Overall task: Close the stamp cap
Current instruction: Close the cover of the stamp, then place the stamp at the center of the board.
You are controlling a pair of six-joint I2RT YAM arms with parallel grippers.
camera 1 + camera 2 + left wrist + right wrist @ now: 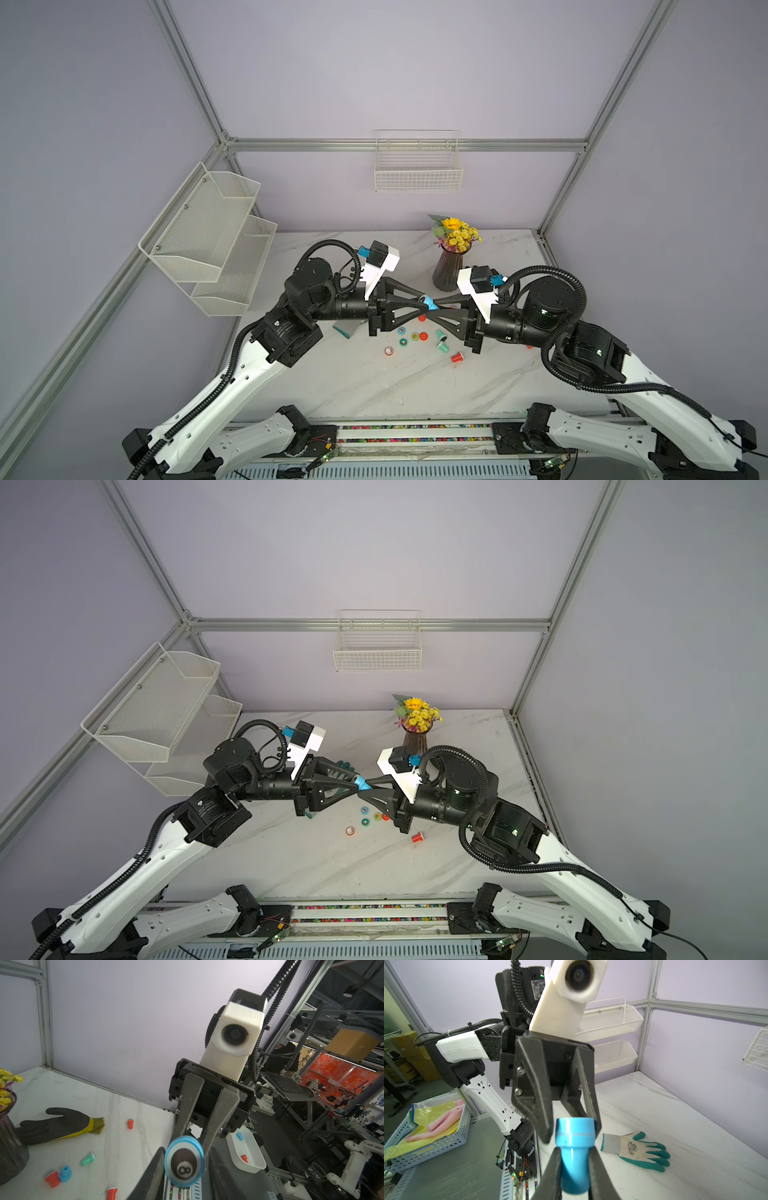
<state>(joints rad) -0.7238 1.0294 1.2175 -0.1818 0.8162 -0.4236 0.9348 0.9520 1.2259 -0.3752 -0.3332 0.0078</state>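
A blue stamp [431,303] [363,784] hangs in mid-air above the marble table [374,382], between the two grippers, which meet tip to tip. My right gripper [574,1169] is shut on the stamp's narrow blue handle [574,1176]. The blue cap [574,1129] sits on the stamp's wide end, with a seam line showing. In the left wrist view the cap's face [184,1160] carries a black eight-ball picture. My left gripper [185,1169] [427,304] straddles the cap with its jaws slightly apart. One finger [154,1169] lies against the rim, and a narrow gap shows at the other.
Loose stamps and caps lie on the table below: a red stamp [457,357], teal stamps [441,340] and small round caps [402,331]. A dark vase of yellow flowers [451,266] stands just behind the grippers. A teal glove [637,1151] and a dark glove [58,1126] lie nearby.
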